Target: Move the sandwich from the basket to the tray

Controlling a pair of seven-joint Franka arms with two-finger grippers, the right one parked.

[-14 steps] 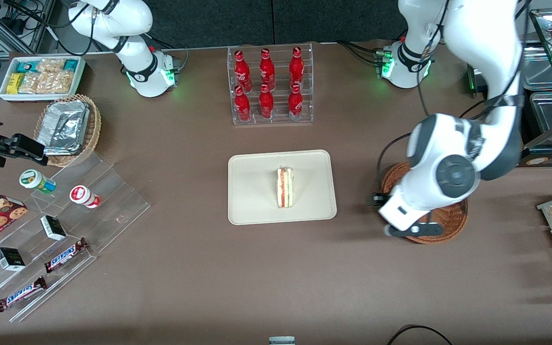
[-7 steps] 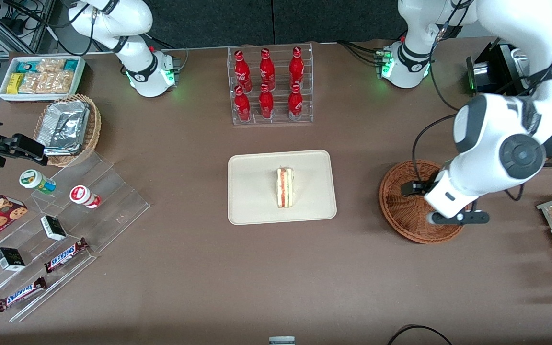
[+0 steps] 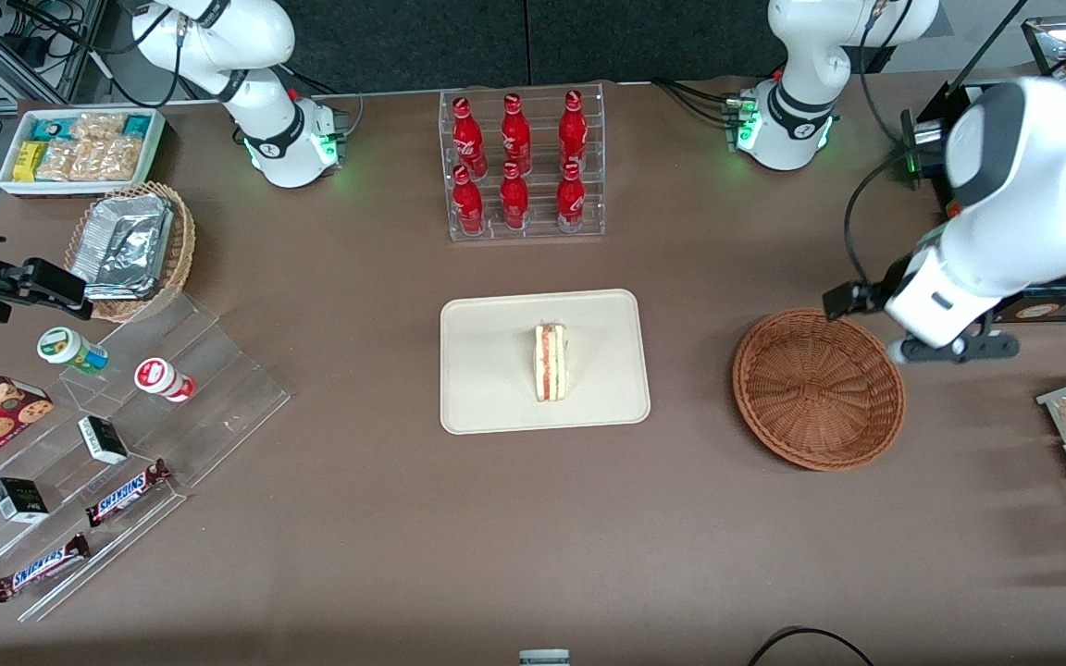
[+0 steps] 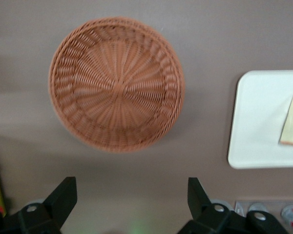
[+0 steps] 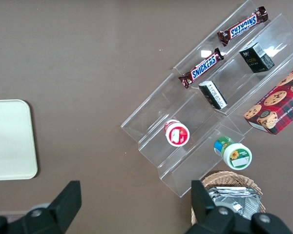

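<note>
The sandwich is set on the tray, the basket is bare, the gripper is held released above, and only parking is judged outstanding.

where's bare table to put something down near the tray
Bare table lies between the tray and the empty basket, and between the tray and the bottle rack. The sandwich takes the tray's middle. The open tool hangs above the basket's edge.
</note>
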